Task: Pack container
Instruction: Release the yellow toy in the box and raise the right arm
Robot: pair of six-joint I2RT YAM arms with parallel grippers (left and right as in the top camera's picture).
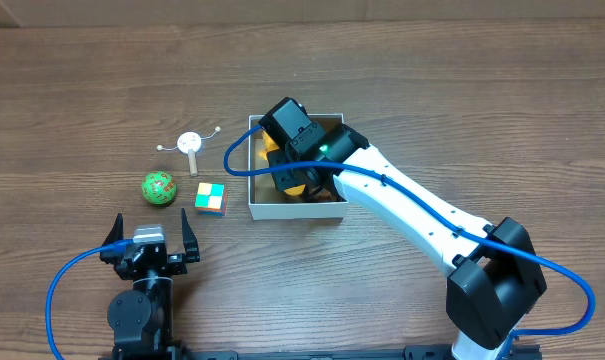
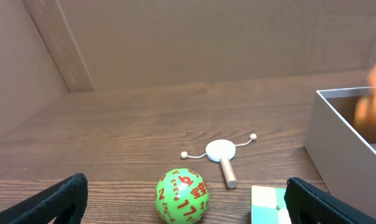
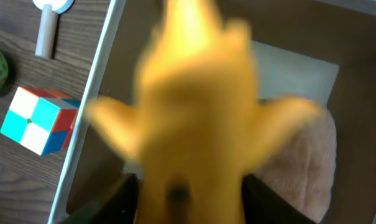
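The container [image 1: 272,211] is a white-walled box with a brown floor at the table's middle; it also shows in the right wrist view [image 3: 91,93] and at the right of the left wrist view [image 2: 337,134]. My right gripper [image 1: 294,172] is over the box, opening to let go of a yellow toy [image 3: 197,118] that fills its view, blurred. A tan soft thing [image 3: 299,168] lies on the box floor. Left of the box lie a green numbered ball [image 1: 160,188], a colored cube [image 1: 210,198] and a white round wooden toy [image 1: 190,145]. My left gripper [image 1: 150,243] is open and empty, just short of the ball [image 2: 182,195].
The wood table [image 1: 432,80] stretches around. In the left wrist view the cube [image 2: 268,204] sits by the right finger and the white toy [image 2: 220,151] lies beyond the ball. A brown wall backs the table.
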